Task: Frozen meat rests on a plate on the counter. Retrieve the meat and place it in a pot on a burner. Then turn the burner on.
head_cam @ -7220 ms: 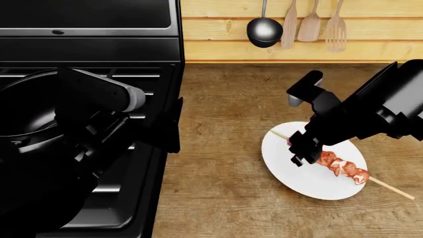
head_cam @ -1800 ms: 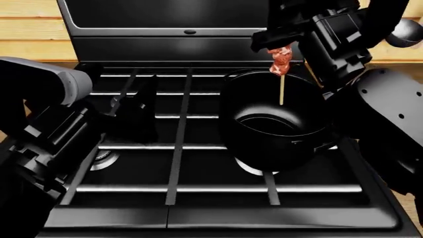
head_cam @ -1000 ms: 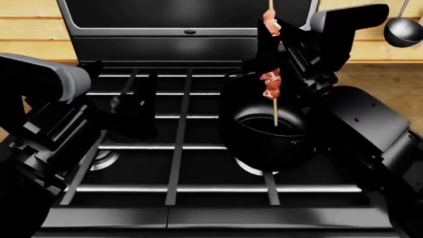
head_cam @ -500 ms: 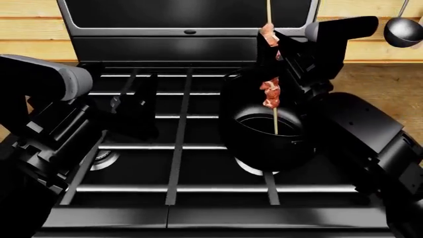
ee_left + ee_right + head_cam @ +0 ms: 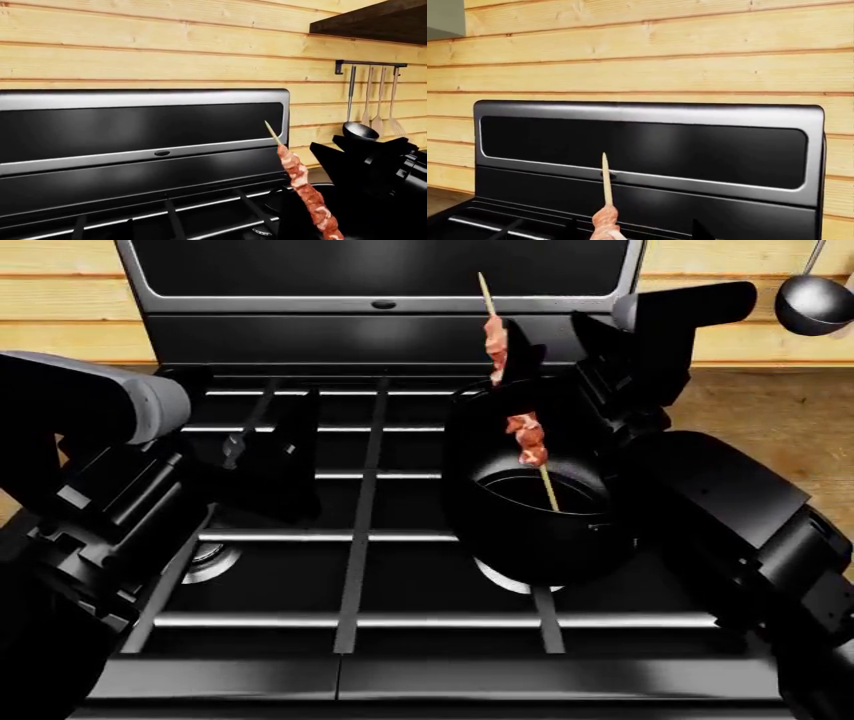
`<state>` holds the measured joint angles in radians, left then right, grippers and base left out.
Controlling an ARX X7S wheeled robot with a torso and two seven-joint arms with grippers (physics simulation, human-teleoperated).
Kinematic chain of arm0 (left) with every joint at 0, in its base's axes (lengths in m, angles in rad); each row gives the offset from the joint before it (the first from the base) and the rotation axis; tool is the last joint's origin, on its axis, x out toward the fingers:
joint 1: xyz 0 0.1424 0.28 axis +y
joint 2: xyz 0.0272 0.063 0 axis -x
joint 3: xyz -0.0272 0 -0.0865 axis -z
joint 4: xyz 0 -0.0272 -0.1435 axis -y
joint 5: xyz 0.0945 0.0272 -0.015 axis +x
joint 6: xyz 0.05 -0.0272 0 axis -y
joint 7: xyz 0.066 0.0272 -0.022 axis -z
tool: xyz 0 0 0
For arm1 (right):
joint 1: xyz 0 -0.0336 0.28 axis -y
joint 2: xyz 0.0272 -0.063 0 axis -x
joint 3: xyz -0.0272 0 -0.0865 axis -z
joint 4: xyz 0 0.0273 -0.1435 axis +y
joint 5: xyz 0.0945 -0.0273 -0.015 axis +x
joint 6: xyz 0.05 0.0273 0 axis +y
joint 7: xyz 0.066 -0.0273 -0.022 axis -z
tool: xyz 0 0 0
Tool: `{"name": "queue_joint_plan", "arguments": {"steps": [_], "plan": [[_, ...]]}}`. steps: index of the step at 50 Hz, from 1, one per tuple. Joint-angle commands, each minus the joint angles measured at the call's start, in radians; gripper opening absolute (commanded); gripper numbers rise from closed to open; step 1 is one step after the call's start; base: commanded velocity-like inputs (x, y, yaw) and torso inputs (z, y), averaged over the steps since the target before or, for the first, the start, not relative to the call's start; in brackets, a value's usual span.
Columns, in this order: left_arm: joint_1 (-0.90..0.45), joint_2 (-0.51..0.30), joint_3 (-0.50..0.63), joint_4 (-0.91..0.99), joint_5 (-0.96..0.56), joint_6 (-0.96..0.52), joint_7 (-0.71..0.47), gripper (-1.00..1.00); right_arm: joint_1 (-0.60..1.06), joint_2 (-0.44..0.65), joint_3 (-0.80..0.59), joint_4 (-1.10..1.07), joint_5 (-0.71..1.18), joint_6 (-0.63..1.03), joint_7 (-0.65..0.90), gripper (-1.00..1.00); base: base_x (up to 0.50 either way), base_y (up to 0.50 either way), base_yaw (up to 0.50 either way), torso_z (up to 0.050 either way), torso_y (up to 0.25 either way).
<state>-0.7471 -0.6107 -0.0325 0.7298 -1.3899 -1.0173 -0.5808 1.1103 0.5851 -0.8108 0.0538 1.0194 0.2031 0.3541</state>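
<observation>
The frozen meat [image 5: 526,438], pink chunks on a pale skewer, stands tilted with its lower end inside the black pot [image 5: 541,530] and its top leaning left. The pot sits on the front right burner [image 5: 497,578]. My right gripper [image 5: 550,350] is open just above the pot. Its fingertips [image 5: 571,226] stand wide apart on either side of the meat [image 5: 604,220] without touching it. The left wrist view shows the skewer [image 5: 303,190] beside that gripper [image 5: 373,165]. My left gripper [image 5: 247,405] hangs open over the stove's left grates, holding nothing. The plate is out of view. A strip of counter [image 5: 767,410] shows at the right.
Black grate bars [image 5: 360,520] cover the stove top, with a second burner [image 5: 203,565] at the front left. The stove's back panel [image 5: 380,300] rises behind. A ladle [image 5: 814,305] hangs on the wooden wall [image 5: 60,310] at the right.
The skewer went down into the pot. My right gripper's fingers have come apart from it, and its top has tipped to the left. The left arm has not moved.
</observation>
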Motion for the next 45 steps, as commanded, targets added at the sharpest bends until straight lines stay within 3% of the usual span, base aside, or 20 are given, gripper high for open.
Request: {"name": "queue_joint_plan", "arguments": {"steps": [1, 16, 34, 45], "plan": [[0.003, -0.003, 0.003, -0.001, -0.002, 0.004, -0.001, 1.00, 0.001, 0.002, -0.004, -0.003, -0.008, 0.011, 0.004, 1.00, 0.00, 0.00, 0.00, 0.000, 0.000], [0.005, -0.008, 0.003, -0.005, -0.006, 0.012, -0.001, 1.00, 0.023, 0.066, 0.019, -0.161, 0.008, 0.042, 0.078, 1.00, 0.00, 0.00, 0.00, 0.000, 0.000], [0.029, -0.020, 0.003, 0.021, -0.001, 0.021, -0.003, 1.00, 0.094, 0.232, 0.047, -0.447, 0.213, 0.274, 0.308, 1.00, 0.00, 0.00, 0.00, 0.000, 0.000], [0.087, -0.012, 0.030, 0.045, 0.127, 0.055, 0.065, 1.00, 0.074, 0.291, 0.068, -0.552, 0.350, 0.317, 0.399, 1.00, 0.00, 0.00, 0.00, 0.000, 0.000]]}}
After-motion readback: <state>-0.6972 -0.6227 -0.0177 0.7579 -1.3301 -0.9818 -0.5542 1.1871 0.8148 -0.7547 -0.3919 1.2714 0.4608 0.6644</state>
